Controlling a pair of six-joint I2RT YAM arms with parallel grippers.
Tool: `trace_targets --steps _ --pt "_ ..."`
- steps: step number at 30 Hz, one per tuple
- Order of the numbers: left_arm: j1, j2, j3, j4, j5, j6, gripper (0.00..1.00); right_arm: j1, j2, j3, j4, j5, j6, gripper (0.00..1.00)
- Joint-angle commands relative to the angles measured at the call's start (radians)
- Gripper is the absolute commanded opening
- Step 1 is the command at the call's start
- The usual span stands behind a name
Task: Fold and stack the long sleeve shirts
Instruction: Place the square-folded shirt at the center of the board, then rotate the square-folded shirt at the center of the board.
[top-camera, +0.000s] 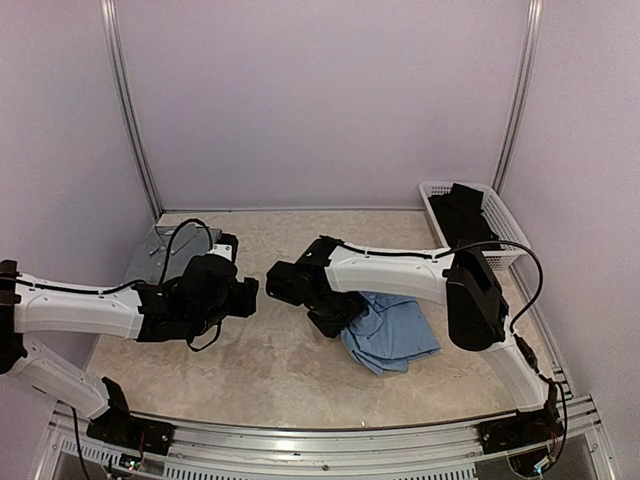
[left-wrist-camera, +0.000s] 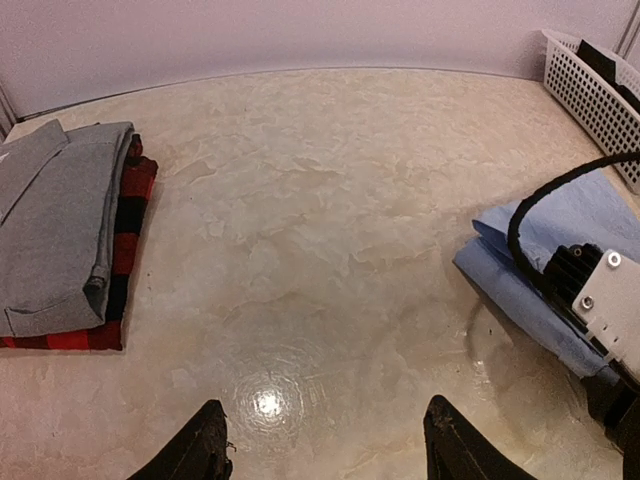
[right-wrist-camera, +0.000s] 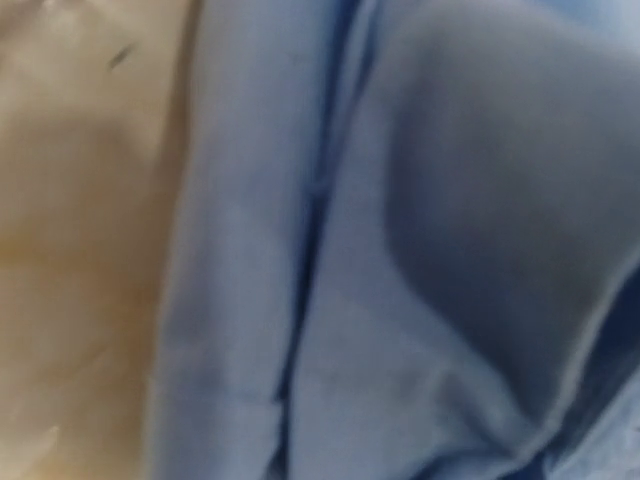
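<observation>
The light blue shirt (top-camera: 395, 338) lies folded right of the table's middle. It also shows in the left wrist view (left-wrist-camera: 560, 250) and fills the right wrist view (right-wrist-camera: 400, 250), blurred and very close. My right gripper (top-camera: 338, 318) is down on the blue shirt's left edge; its fingers are hidden. The grey shirt (left-wrist-camera: 55, 225) lies folded on the red-and-black plaid shirt (left-wrist-camera: 132, 215) at the back left; in the top view only the grey one (top-camera: 155, 255) shows. My left gripper (left-wrist-camera: 325, 450) is open and empty above bare table, between the stack and the blue shirt.
A white mesh basket (top-camera: 510, 235) holding dark items stands at the back right against the wall. It also shows in the left wrist view (left-wrist-camera: 590, 85). The right arm's link (top-camera: 390, 268) spans the table's middle. White walls enclose the table.
</observation>
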Motion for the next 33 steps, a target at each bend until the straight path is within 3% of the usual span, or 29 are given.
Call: trace_targets --steps 1,8,14,21,25,27,29,33 --pt "0.020 -0.040 -0.021 -0.030 -0.033 -0.012 0.63 0.046 0.020 0.028 -0.009 -0.034 0.040 0.58" --pt "0.045 -0.063 -0.034 -0.038 -0.043 -0.006 0.63 0.091 -0.135 -0.141 0.258 -0.216 -0.052 0.86" --pt "0.054 -0.065 -0.041 -0.039 -0.044 -0.008 0.63 0.099 -0.297 -0.349 0.457 -0.408 -0.116 0.87" --pt "0.057 -0.050 -0.044 -0.009 -0.003 -0.017 0.63 0.058 -0.444 -0.475 0.561 -0.408 -0.135 0.88" --pt "0.056 -0.060 -0.072 0.055 0.103 -0.039 0.64 -0.030 -0.536 -0.566 0.599 -0.379 -0.141 0.88" --pt "0.056 -0.077 -0.096 0.099 0.171 -0.049 0.70 -0.085 -0.575 -0.615 0.606 -0.364 -0.141 0.88" --pt "0.056 -0.092 -0.119 0.130 0.212 -0.072 0.83 -0.140 -0.614 -0.675 0.604 -0.351 -0.127 0.88" --pt "0.058 -0.127 -0.159 0.179 0.234 -0.095 0.98 -0.262 -0.726 -0.872 0.647 -0.393 -0.102 0.89"
